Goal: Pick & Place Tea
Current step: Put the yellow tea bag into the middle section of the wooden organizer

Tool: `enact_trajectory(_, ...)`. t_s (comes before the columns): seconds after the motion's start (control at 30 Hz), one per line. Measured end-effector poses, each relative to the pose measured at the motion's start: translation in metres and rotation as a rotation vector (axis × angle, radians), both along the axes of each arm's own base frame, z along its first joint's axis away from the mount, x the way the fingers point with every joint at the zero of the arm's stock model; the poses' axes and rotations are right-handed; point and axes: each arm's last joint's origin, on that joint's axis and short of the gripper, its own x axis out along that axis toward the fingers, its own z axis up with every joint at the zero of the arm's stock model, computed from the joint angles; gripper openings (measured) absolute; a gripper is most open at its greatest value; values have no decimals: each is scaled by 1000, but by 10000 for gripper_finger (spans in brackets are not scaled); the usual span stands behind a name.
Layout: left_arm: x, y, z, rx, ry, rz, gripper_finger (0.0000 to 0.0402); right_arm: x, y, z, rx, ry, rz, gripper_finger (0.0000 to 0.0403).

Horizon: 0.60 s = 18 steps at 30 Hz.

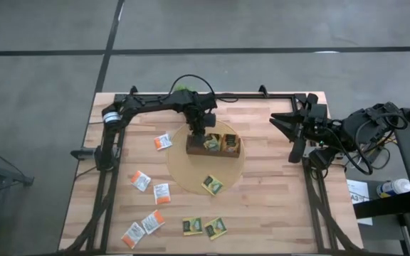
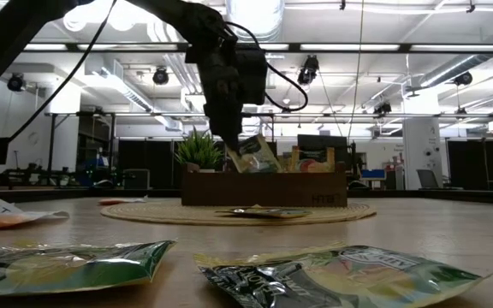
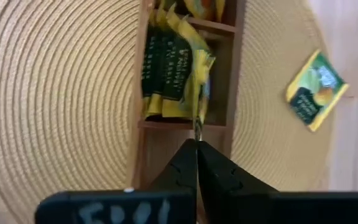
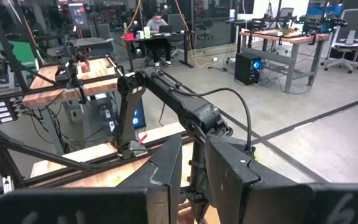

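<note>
A dark green-and-yellow sachet hangs edge-up over the brown compartment tray on the round woven mat, pinched in the closed left gripper; the right gripper, partly parted and empty, waits at the table's far right. Released crooked, the sachet could snag on a divider

Five white-and-orange sachets, three loose green-and-yellow sachets, one compartment tray, one round mat.

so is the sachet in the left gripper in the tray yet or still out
Partly in: the left gripper pinches the green-yellow sachet's edge, its far end down in a tray compartment.
</note>
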Motion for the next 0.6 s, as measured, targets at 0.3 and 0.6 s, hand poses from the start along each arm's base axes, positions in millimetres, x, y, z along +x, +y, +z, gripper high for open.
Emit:
enact_trajectory(0.3, 0, -1, 0, 10, 11, 1, 64, 0, 0, 0, 0, 0, 0, 68)
enact_trajectory(0.6, 1, -1, 3, 2, 5, 32, 89, 0, 0, 0, 0, 0, 0, 68)
